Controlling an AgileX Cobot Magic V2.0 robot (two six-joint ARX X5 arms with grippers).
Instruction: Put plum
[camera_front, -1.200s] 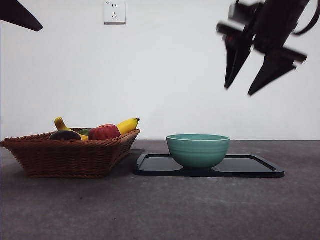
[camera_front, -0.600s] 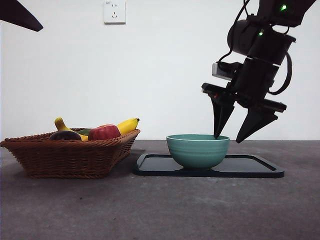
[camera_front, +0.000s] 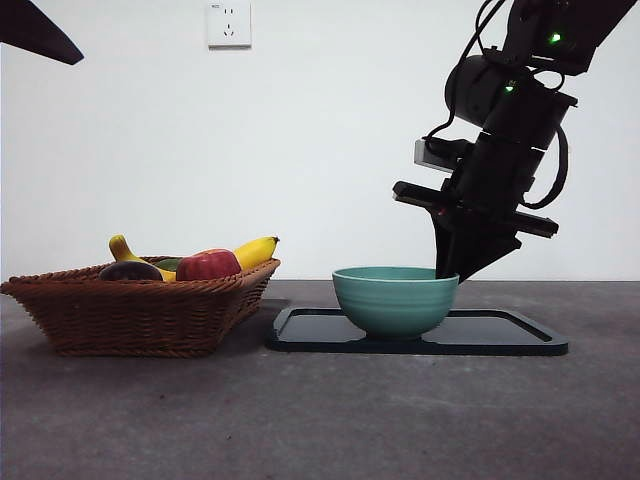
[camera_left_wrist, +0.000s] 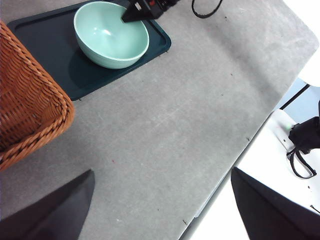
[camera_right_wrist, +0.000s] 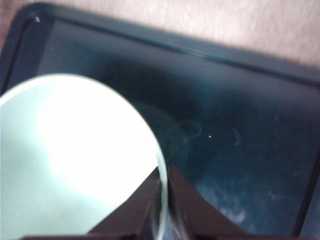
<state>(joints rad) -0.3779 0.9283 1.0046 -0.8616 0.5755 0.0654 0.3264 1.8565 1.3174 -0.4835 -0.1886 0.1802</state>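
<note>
The plum (camera_front: 130, 270), dark and almost black, lies in the wicker basket (camera_front: 140, 318) at the left. A teal bowl (camera_front: 395, 300) stands on a black tray (camera_front: 505, 335) at the right. My right gripper (camera_front: 447, 270) is down at the bowl's right rim, shut on it. The right wrist view shows its jaws pinching the rim (camera_right_wrist: 162, 187), one inside and one outside the bowl (camera_right_wrist: 75, 155). My left gripper (camera_left_wrist: 160, 210) is open and empty, high over the table; in the front view it shows as a black tip (camera_front: 35, 30) at the top left.
A red apple (camera_front: 208, 264), two bananas (camera_front: 256, 250) and a green fruit also lie in the basket. The left wrist view shows the basket (camera_left_wrist: 25, 100), the tray (camera_left_wrist: 45, 35), the bowl (camera_left_wrist: 110, 35) and the table's edge (camera_left_wrist: 235, 165). A wall socket (camera_front: 229, 23) is behind.
My right gripper came down from the upper right to the bowl and closed its open jaws on the bowl's right rim. The left arm and the fruit have not moved.
</note>
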